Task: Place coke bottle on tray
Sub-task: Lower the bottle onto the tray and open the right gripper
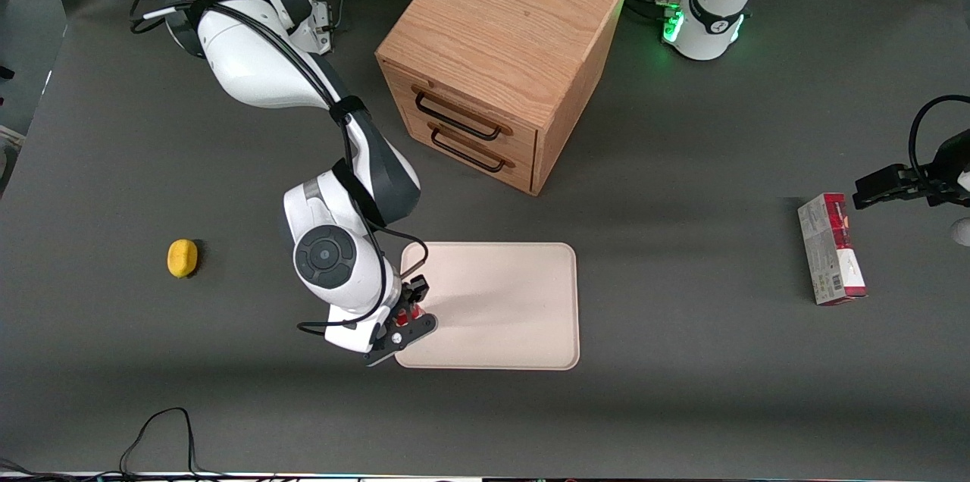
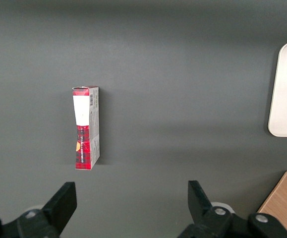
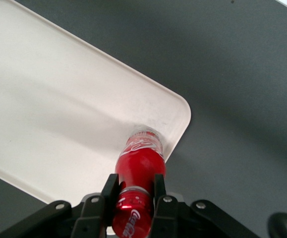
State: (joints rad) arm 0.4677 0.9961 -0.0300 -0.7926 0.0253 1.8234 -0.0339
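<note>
hand tight around coke bottle

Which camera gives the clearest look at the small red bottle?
The right wrist view: the small red coke bottle shows whole, clamped in the gripper over the cream tray. The front view shows a red sliver; the left wrist view, nothing.

Coke bottle in gripper jaws, base on tray corner.

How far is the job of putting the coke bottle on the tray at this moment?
Done: the end effector is shut on the coke bottle and is over a corner of the tray. In hand: the bottle's clear base is at the tray surface near the rim. Left: opening the end effector and moving away.
</note>
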